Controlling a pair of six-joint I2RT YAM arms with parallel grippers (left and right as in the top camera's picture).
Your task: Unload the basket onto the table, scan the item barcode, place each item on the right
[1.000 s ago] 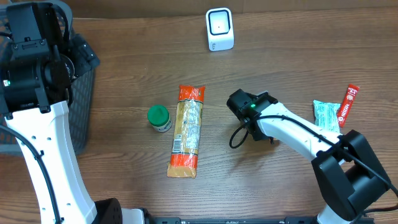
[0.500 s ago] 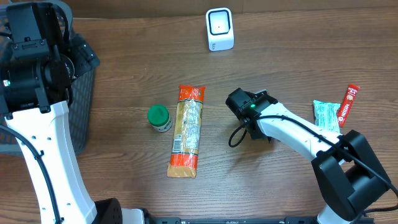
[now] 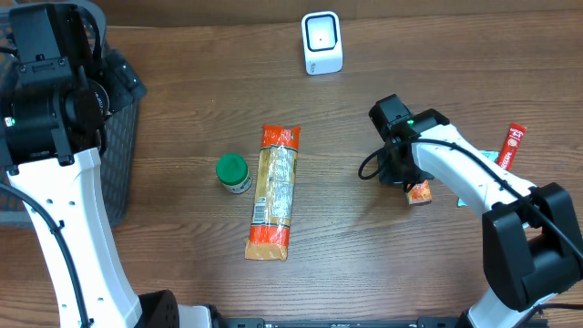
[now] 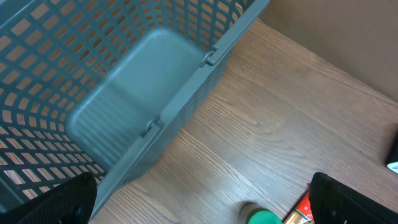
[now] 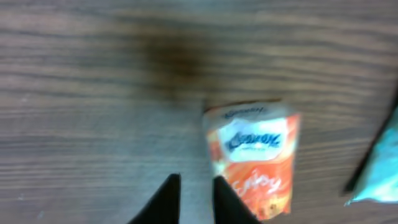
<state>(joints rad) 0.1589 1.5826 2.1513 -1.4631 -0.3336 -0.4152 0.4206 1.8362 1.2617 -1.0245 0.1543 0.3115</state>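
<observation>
The white barcode scanner (image 3: 322, 42) stands at the back of the table. A long orange noodle package (image 3: 274, 191) lies in the middle, and a green-capped bottle (image 3: 233, 172) stands to its left. A small orange snack packet (image 3: 419, 192) lies flat on the wood at the right. My right gripper (image 3: 401, 173) hovers just left of it. In the right wrist view the packet (image 5: 255, 158) sits outside the right finger, and the right gripper (image 5: 196, 193) is nearly shut with only bare wood in its thin gap. My left gripper (image 4: 199, 199) hangs wide open and empty above the basket's edge.
A grey-blue mesh basket (image 3: 118, 155) stands at the left edge, also filling the left half of the left wrist view (image 4: 124, 93). A teal packet (image 3: 475, 169) and a red stick sachet (image 3: 511, 148) lie at the far right, close to the right arm.
The right arm has turned its gripper almost on the spot. The small orange packet now shows beside its gripper. The left arm has not moved.
</observation>
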